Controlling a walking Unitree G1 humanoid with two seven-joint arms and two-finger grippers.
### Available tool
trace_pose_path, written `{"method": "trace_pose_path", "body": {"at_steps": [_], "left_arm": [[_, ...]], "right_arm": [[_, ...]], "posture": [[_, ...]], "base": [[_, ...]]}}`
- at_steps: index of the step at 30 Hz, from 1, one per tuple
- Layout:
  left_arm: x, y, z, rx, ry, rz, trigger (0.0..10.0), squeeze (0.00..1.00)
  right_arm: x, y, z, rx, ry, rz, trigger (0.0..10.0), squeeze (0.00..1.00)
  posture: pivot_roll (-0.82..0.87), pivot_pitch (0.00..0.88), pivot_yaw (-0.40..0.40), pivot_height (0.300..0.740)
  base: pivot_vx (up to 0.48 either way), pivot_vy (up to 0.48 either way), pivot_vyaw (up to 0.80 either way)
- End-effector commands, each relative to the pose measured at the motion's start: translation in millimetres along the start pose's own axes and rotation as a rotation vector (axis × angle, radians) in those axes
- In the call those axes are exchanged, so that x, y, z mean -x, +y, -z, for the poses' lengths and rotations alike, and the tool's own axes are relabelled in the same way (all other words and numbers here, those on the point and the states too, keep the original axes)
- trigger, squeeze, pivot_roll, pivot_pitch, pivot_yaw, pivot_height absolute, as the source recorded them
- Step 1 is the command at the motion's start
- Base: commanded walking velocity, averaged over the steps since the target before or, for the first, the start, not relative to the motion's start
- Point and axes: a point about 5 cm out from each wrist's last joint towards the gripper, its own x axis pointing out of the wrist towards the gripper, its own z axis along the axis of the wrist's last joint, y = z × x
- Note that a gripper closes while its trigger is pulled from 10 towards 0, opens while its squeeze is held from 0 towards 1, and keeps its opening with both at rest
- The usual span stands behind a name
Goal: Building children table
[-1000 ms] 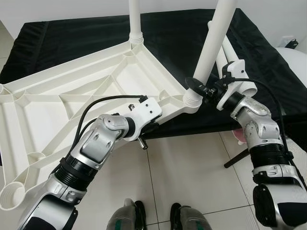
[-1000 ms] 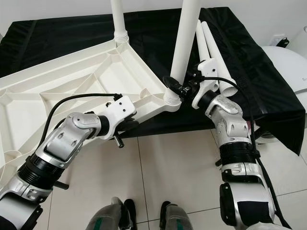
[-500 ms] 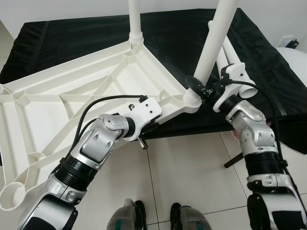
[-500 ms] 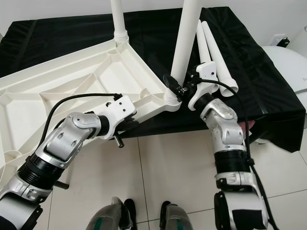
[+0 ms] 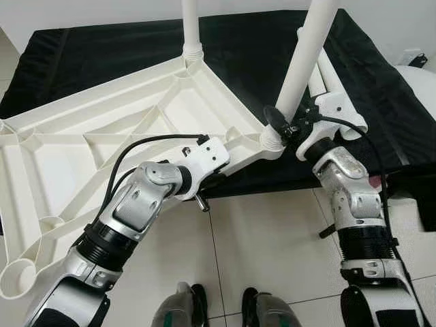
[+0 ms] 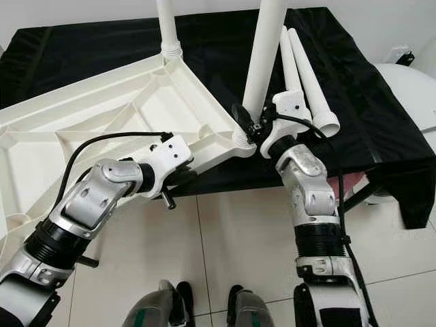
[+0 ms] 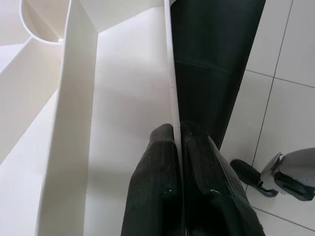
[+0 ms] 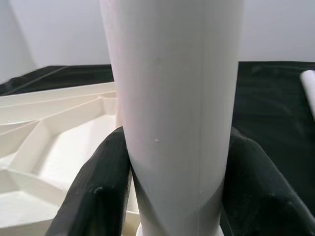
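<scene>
Below, we see the white tabletop [image 5: 102,136] lying upside down, ribbed underside up, partly on a surface draped in black cloth [image 5: 245,48] and partly overhanging the tiled floor [image 5: 272,245]. Our left claw [image 7: 179,142] pinches the thin near rim of the tabletop, one black finger on each side of the edge, the fingers [image 7: 152,172] pressed nearly together around it. Our right claw [image 8: 172,162] clasps a white leg [image 5: 306,54] just above the near corner socket [image 5: 272,142], with one finger [image 8: 98,187] on either side of the tube. This leg stands in the socket, tilted slightly rather than fully upright. A second leg [image 5: 191,27] stands upright in the far corner socket. Two more spare legs [image 6: 306,75] lie side by side on the black cloth, just behind the right claw. At the near left corner of the tabletop an open round socket [image 5: 17,278] is visible. A white rounded object [image 6: 409,88] sits at the right edge, beyond the cloth. Our own feet [image 5: 225,306] appear on the floor at the bottom.
</scene>
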Motion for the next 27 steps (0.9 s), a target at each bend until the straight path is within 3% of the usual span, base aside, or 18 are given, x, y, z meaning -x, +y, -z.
{"method": "trace_pose_path", "body": {"at_steps": [1, 5, 12, 14, 21, 25, 27], "left_arm": [[1.0, 4.2, 2.9, -0.027, 0.030, -0.054, 10.0, 0.00], [1.6, 4.9, 2.8, -0.026, 0.031, -0.057, 10.0, 0.00], [2.0, 5.5, 2.6, -0.028, 0.031, -0.058, 10.0, 0.00], [2.0, 5.6, 2.5, -0.028, 0.030, -0.058, 10.0, 0.00], [1.9, 5.4, 2.6, -0.029, 0.030, -0.058, 10.0, 0.00], [1.9, 4.6, 2.9, -0.027, 0.028, -0.058, 10.0, 0.00], [2.0, 4.3, 2.8, -0.027, 0.028, -0.057, 10.0, 0.00]], "right_arm": [[-1.7, 13.4, -7.3, -0.019, -0.049, -0.013, 10.0, 0.00], [-1.8, 28.2, -4.0, -0.019, -0.041, 0.066, 10.0, 0.00], [-3.2, 39.5, -1.5, -0.005, -0.029, 0.134, 10.0, 0.00], [-4.6, 43.3, 1.2, 0.004, -0.003, 0.207, 10.0, 0.00], [-3.9, 44.8, 6.2, 0.026, 0.037, 0.323, 10.0, 0.00], [-2.2, 45.8, 10.5, 0.049, 0.053, 0.479, 10.0, 0.00], [-2.3, 46.2, 10.6, 0.057, 0.054, 0.499, 10.0, 0.00]], "posture": [[-0.09, 0.179, 0.043, 0.740], [-0.09, 0.178, 0.044, 0.740], [-0.09, 0.178, 0.046, 0.740], [-0.08, 0.176, 0.045, 0.740], [-0.08, 0.170, 0.042, 0.740], [-0.08, 0.164, 0.041, 0.740], [-0.08, 0.164, 0.041, 0.740]], "base": [[0.000, 0.000, 0.00], [0.000, 0.000, 0.00], [0.000, 0.000, 0.00], [0.000, 0.000, 0.00], [0.000, 0.000, 0.00], [0.000, 0.000, 0.00], [0.000, 0.000, 0.00]]}}
